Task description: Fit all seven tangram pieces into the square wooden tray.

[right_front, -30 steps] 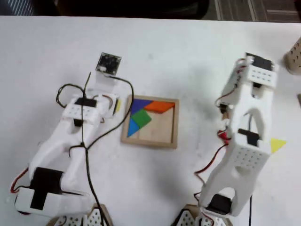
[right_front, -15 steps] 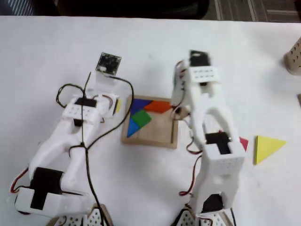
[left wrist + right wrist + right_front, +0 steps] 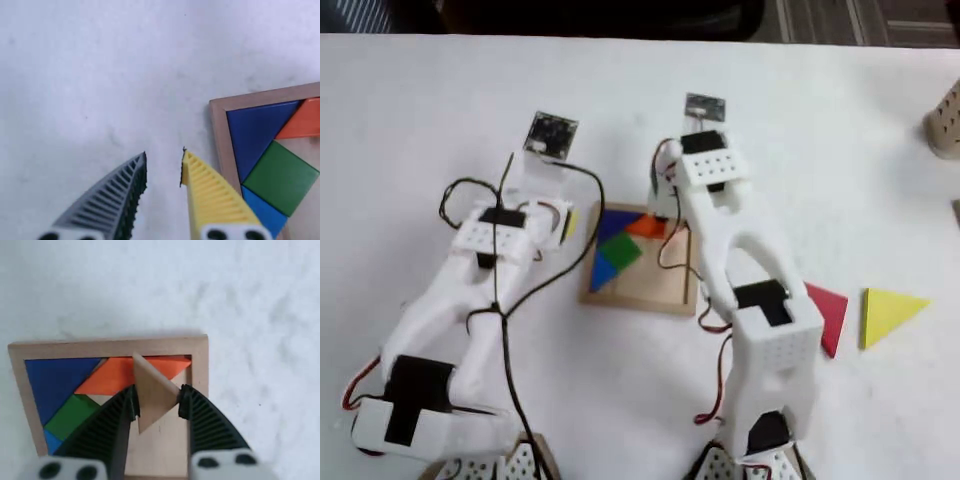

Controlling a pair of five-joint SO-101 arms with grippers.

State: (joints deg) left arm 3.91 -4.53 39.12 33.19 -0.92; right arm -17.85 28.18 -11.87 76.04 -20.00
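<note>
Right wrist view, centre frame: our right hand (image 3: 157, 390) clasps a wooden triangle (image 3: 149, 397) over the tray (image 3: 199, 365), by the orange piece (image 3: 117, 375). Next, we judge, it needs lowering flat into bare space.

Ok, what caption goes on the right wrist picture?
Right gripper holds a tan triangle over the tray, by the orange piece.
</note>
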